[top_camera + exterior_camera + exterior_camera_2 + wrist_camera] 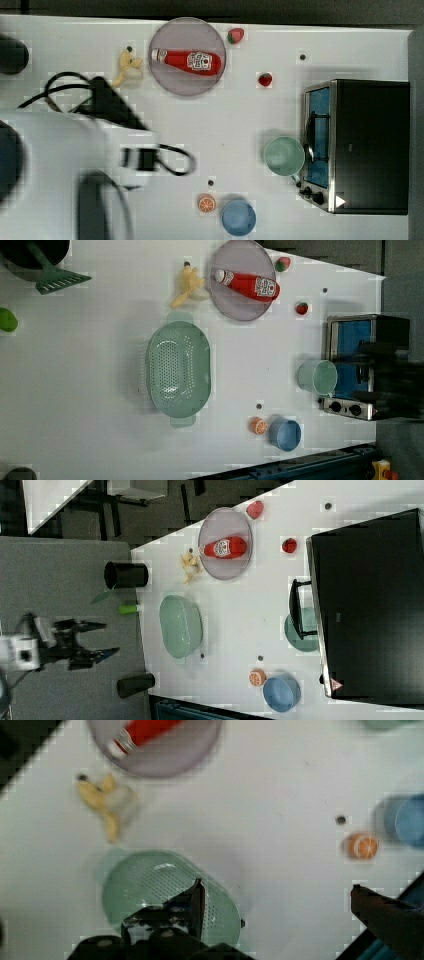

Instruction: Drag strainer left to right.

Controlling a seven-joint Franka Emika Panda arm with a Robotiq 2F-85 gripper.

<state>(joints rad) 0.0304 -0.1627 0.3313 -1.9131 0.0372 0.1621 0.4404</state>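
Note:
The strainer [179,369] is a pale green oval colander dotted with holes, with a tab handle at each end. It lies flat on the white table, left of centre in the left view. In the right view the strainer [180,626] sits near the table's left edge. My gripper [109,638] hangs well off to the right view's left of it, fingers spread wide and holding nothing. In the wrist view the strainer [150,890] lies below one dark finger [194,902], and the gripper [276,887] is open and lifted clear of it.
My blurred white arm [65,155] covers the top view's left. A green cup [284,156] stands by the toaster oven [365,145]. There are also a blue bowl [238,217], an orange slice [206,203], a plate [172,80] with a ketchup bottle [187,61], a banana [127,65] and two strawberries.

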